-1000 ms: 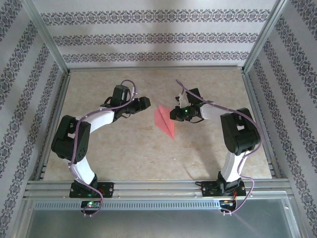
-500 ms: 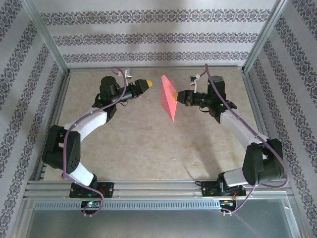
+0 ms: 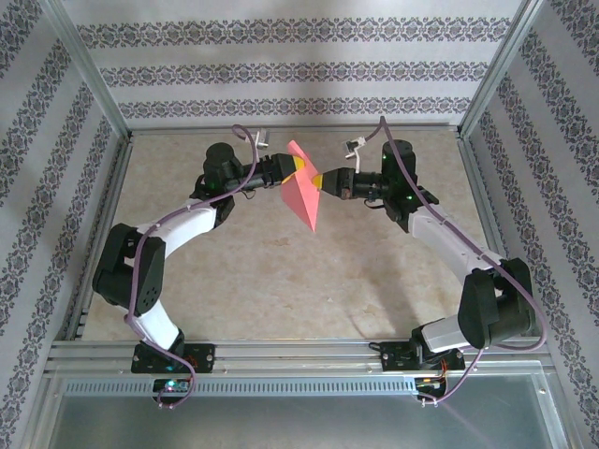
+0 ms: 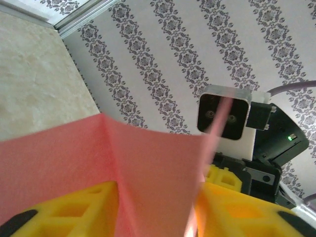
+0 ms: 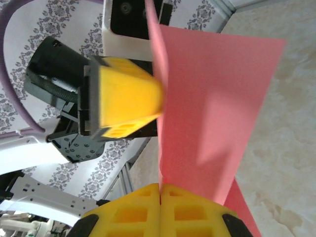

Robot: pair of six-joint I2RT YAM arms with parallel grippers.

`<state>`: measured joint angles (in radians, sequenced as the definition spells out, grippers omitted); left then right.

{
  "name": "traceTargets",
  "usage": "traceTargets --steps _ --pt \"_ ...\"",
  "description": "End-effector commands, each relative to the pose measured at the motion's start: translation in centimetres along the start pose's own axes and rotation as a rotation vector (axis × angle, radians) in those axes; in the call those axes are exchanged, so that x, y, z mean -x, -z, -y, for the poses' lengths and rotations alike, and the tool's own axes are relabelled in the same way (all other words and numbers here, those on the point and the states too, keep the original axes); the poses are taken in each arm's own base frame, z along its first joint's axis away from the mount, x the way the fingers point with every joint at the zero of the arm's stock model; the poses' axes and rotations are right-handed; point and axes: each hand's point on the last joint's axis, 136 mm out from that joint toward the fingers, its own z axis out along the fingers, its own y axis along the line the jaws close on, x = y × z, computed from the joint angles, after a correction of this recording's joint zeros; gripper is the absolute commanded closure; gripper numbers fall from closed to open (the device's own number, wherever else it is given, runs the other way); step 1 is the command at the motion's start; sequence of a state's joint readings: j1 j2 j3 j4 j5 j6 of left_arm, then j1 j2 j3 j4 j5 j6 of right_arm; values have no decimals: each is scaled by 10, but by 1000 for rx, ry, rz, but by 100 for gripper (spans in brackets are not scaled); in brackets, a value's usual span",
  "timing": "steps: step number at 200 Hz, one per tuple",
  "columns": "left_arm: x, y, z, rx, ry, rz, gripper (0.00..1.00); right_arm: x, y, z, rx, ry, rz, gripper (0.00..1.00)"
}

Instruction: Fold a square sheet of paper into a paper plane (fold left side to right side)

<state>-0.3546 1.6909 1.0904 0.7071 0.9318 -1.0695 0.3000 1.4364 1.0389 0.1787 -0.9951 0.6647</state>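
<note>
Pink paper plane (image 3: 304, 198) pinched by right gripper (image 3: 319, 181); left gripper (image 3: 296, 167) straddles it, grip unclear

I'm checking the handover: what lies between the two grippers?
The folded pink paper, pinched by the right gripper, with the left gripper at its other side; the top view shows it.

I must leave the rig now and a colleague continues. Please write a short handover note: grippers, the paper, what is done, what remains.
Right gripper: shut on the folded pink paper, holding it above the table.
Left gripper: fingers on either side of the same paper; firm grip unclear.
Done: the paper is folded into a pointed shape with a crease.
Left: probably the left-to-right fold; confirm the left grip first.
</note>
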Motion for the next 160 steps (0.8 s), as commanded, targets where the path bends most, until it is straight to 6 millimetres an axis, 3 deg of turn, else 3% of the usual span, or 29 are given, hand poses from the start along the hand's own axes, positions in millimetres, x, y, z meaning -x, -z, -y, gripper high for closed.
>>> traceTargets --steps 1,34,62,109,160 --pt "7 -4 26 -79 -73 5 65 9 -3 -10 36 27 7 100" --pt "9 -3 27 -67 -85 16 86 11 -1 0 4 2 26 95" --pt "11 -2 30 -67 -91 28 94 14 7 7 -26 -19 46 85" --pt "16 -2 33 -55 -108 45 96 16 39 25 -150 -32 139 57" --pt "21 -3 34 -58 -110 53 96 -26 24 30 -162 -82 60 28"
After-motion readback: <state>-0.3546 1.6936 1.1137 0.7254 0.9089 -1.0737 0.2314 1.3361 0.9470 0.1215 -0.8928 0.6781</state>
